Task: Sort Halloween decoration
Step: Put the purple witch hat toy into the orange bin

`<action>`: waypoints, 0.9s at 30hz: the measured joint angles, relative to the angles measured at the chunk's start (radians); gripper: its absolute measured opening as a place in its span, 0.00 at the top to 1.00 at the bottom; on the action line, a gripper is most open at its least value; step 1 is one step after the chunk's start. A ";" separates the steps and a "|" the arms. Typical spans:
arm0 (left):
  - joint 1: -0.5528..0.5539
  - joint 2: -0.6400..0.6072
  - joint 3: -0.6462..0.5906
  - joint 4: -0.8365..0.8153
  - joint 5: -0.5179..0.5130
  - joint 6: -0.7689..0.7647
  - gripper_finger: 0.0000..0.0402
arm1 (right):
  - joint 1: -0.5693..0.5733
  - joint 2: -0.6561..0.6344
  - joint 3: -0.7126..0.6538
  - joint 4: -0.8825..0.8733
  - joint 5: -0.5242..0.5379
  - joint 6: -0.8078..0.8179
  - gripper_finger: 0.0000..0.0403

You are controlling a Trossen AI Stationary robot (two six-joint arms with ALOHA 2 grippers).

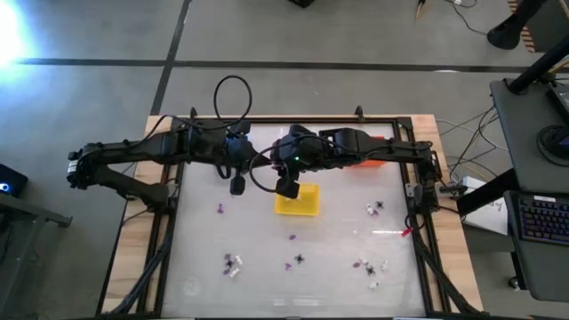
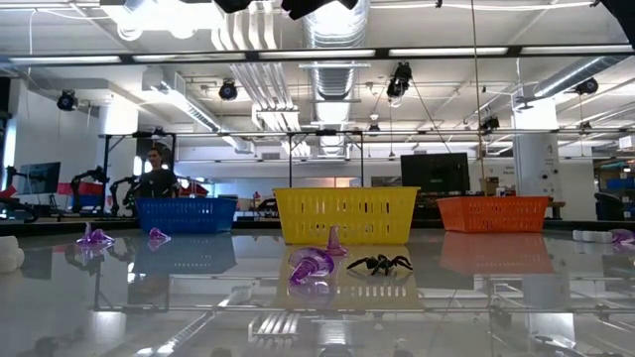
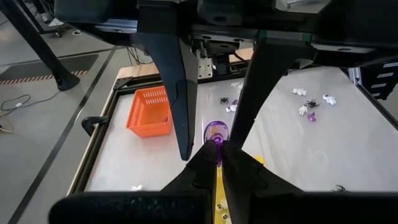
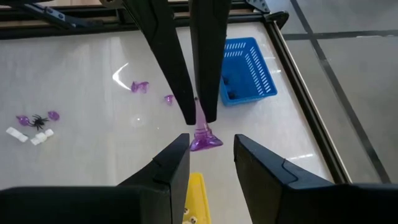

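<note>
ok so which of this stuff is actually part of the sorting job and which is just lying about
Job: purple trinket held in the shut left hand, open right hand beside it, loose trinkets, black spider, yellow basket, blue basket, orange basket.
Just about: keyboard on the side desk, person in the background.

You see the yellow basket point(image 1: 297, 201) near the table's point(image 1: 204, 267) middle, with the orange basket point(image 1: 372, 160) behind and right of it under the right arm. Both grippers hang just behind the yellow basket, left gripper point(image 1: 238, 184) beside right gripper point(image 1: 286, 188). Trinkets point(image 1: 233, 264) lie scattered before the basket; more trinkets point(image 1: 374, 209) lie right of it.
</note>
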 joint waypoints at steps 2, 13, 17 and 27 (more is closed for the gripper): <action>0.000 0.000 0.000 0.000 0.000 0.000 1.00 | 0.000 0.000 0.000 0.000 0.000 0.000 0.71; 0.005 0.008 -0.007 -0.004 0.001 0.001 1.00 | -0.003 -0.004 0.022 0.000 -0.004 0.003 0.71; 0.010 0.016 -0.007 -0.002 0.007 0.003 1.00 | -0.005 -0.003 0.019 0.000 -0.005 0.002 0.71; 0.014 0.040 -0.007 -0.001 0.007 0.012 1.00 | -0.006 -0.002 0.016 -0.010 -0.008 0.020 0.92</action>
